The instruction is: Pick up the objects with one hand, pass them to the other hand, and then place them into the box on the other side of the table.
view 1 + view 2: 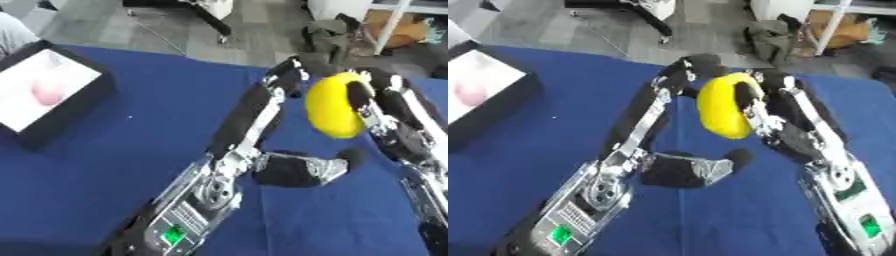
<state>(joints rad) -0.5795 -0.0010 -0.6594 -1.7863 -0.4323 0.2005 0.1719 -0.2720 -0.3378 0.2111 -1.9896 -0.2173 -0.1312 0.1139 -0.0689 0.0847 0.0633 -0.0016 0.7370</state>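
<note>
Above the blue table [87, 190], the right hand [776, 122] grips a yellow ball [721, 112]; the left hand [677, 80], fingers bent in an open curve, could fumble the handover.

Your left hand [654, 100] and right hand [767, 107] present black fingers on silver metal linkages. Both forearms [588, 200] are silver-grey housings with black covers, each carrying a small green indicator panel [560, 234] near the wrist.
</note>
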